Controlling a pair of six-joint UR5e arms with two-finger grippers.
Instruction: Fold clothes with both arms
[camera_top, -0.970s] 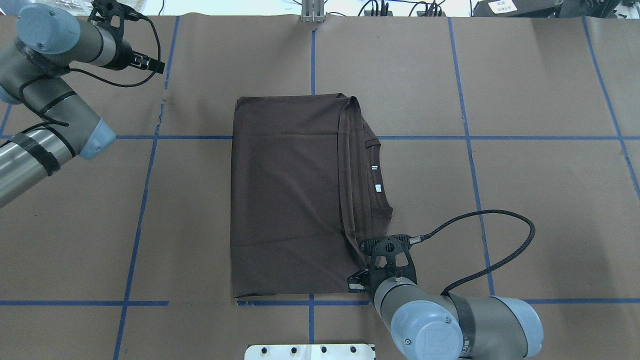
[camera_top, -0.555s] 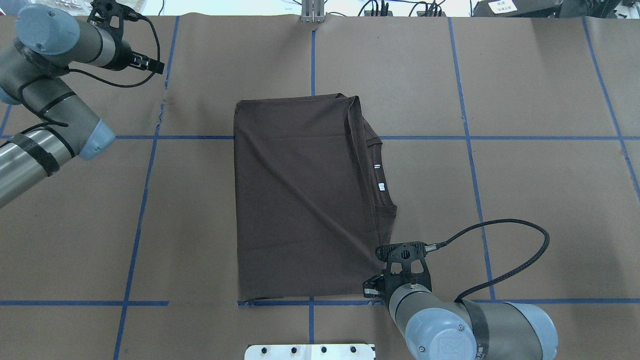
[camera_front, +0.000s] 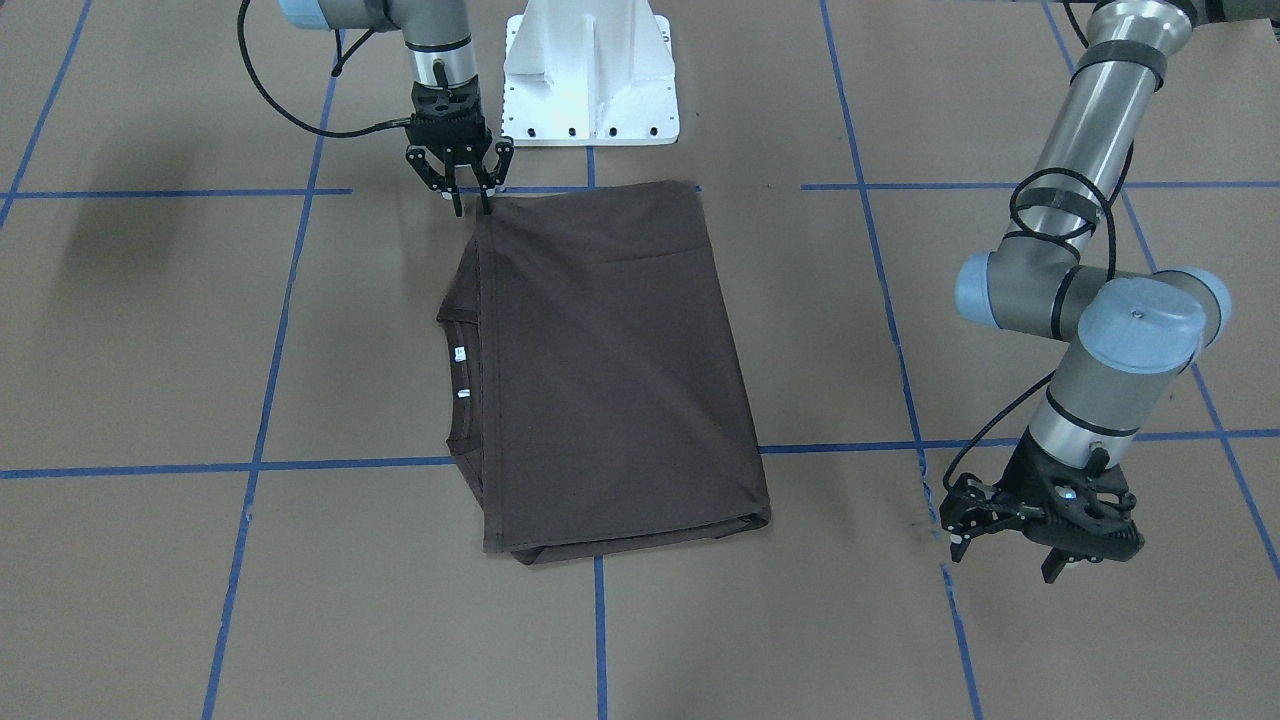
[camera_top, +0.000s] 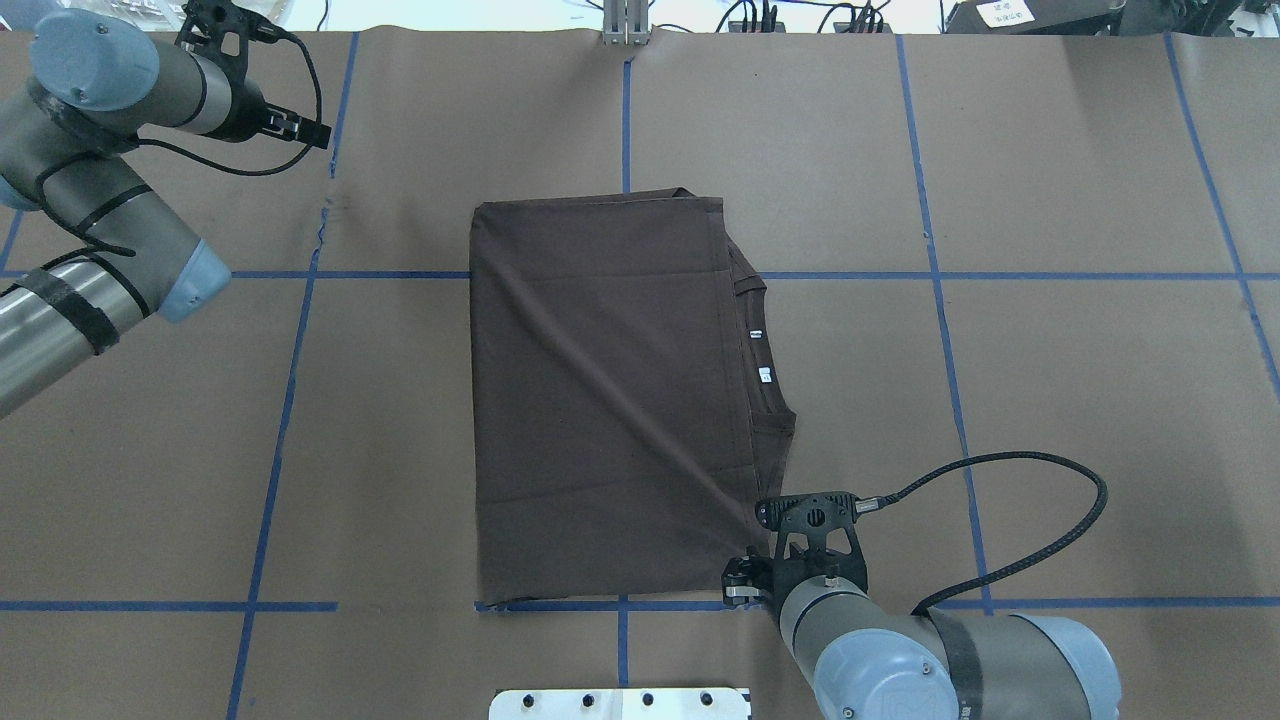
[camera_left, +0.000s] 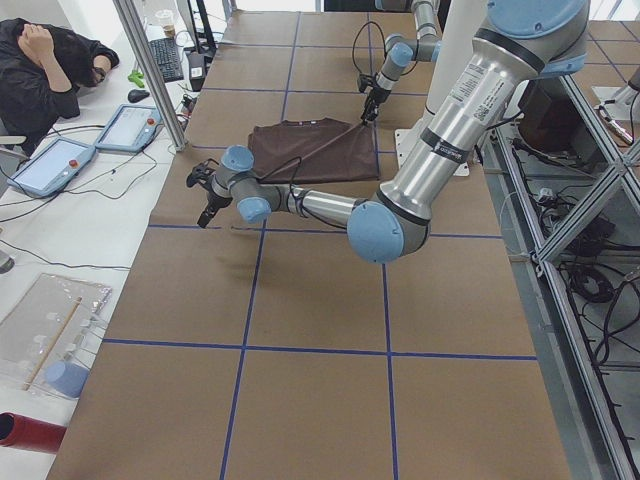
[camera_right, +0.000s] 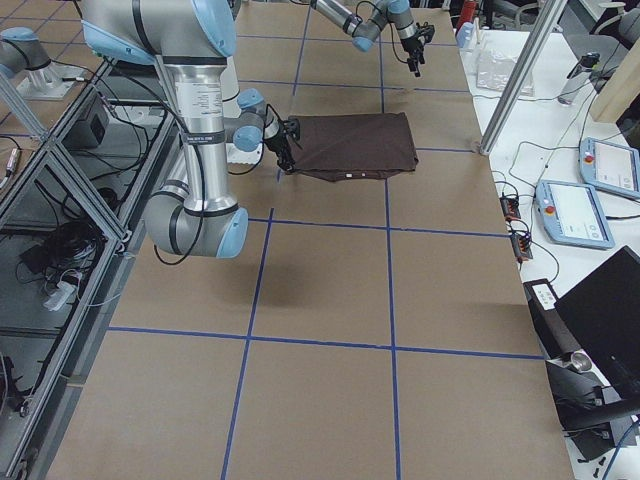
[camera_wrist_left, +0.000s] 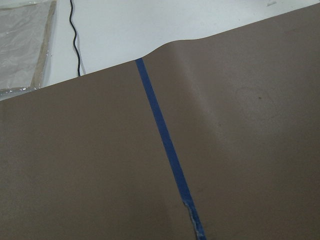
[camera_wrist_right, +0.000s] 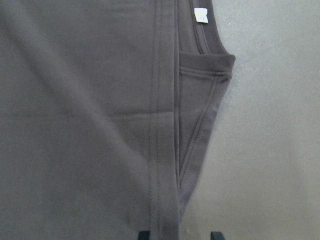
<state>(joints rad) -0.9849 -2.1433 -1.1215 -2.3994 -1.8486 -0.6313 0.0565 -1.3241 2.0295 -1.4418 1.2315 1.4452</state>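
The dark brown T-shirt (camera_top: 600, 400) lies folded into a tall rectangle in the middle of the table, also seen from the front (camera_front: 610, 370). Its collar and white neck tags (camera_top: 757, 335) stick out along its right edge. My right gripper (camera_front: 473, 205) stands open at the shirt's near right corner, one fingertip at the fabric. In the right wrist view the hem (camera_wrist_right: 167, 150) runs between the two spread fingertips (camera_wrist_right: 145, 235). My left gripper (camera_top: 318, 132) hovers open over bare paper at the far left, well away from the shirt.
Brown paper with a blue tape grid (camera_top: 940, 275) covers the table. The white pedestal base (camera_front: 590, 70) stands at the robot's edge. A small tear in the paper (camera_top: 325, 215) lies left of the shirt. A person (camera_left: 50, 70) and tablets (camera_left: 60, 165) are beyond the far edge.
My right gripper has moved right and slightly nearer, drawing the shirt's top layer with it so its hem now covers more of the collar. The left arm has not moved.
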